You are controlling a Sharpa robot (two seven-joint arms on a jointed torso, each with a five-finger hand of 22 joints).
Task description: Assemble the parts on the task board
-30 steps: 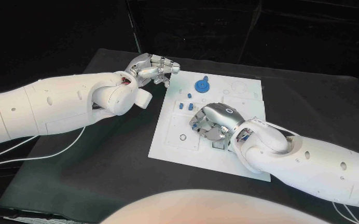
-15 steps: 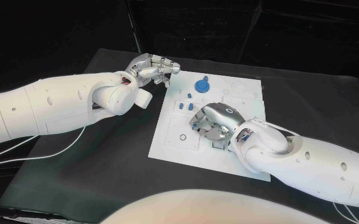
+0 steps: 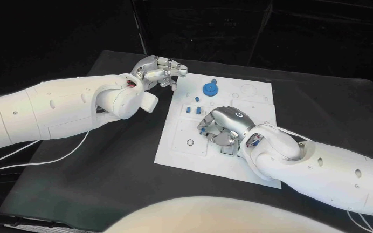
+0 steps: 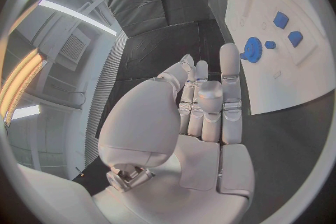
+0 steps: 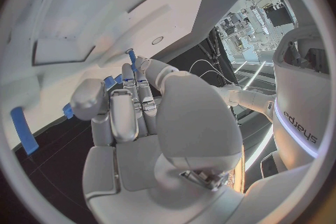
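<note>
The right hand (image 3: 223, 127) is above the white task board (image 3: 175, 146), fingers curled; I cannot tell if it holds a part. The left hand (image 3: 158, 73) hangs beside the board's far corner, fingers curled on nothing. A blue gear (image 3: 209, 88) sits between both hands.

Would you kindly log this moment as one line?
left robot hand: curled, empty, beside task board | right robot hand: over board centre, hold unclear | blue gear: on board
</note>
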